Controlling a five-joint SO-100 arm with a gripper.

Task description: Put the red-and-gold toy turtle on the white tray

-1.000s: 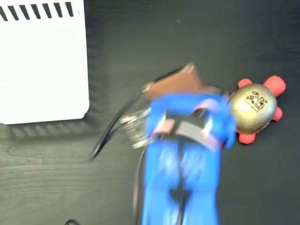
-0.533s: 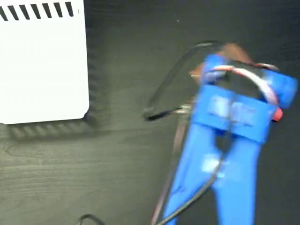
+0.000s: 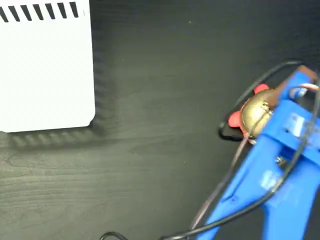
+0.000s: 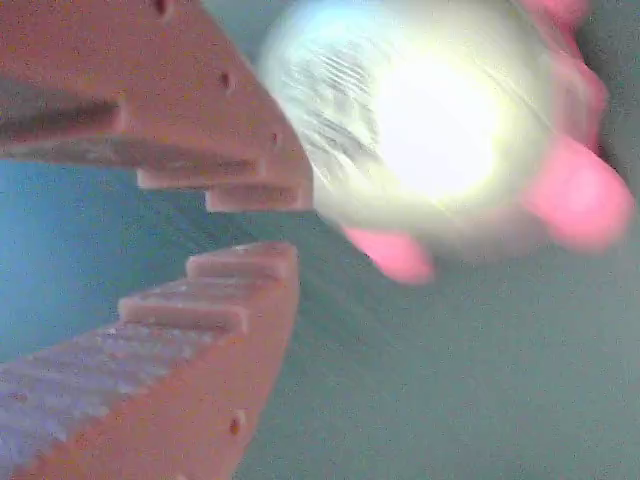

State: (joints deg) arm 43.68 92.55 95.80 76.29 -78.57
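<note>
While my gripper (image 4: 260, 225) sits right against the red-and-gold toy turtle (image 3: 256, 114), the wrist view shows its 2 toothed fingers (image 4: 215, 300) with only a narrow gap at the tips and nothing between them, so I hold nothing; the turtle lies just beyond the tips, off to one side. In the fixed view the turtle rests on the dark worktop (image 3: 160, 165) at the right, partly hidden under my blue arm (image 3: 272, 170), well apart from the white tray (image 3: 45, 70) in the upper left corner.

My worry is the approach. With the fingers this near together and the rounded shell beside them, not between them, I judge that pressing on would shove the turtle along the worktop or roll it (the gold dome looks slick, and a squishy body could pop out of a shallow pinch). A black cable (image 3: 235, 125) also loops just beside the toy and could snag it. The wrist view is blurred, so I cannot tell whether the upper finger touches the shell.
</note>
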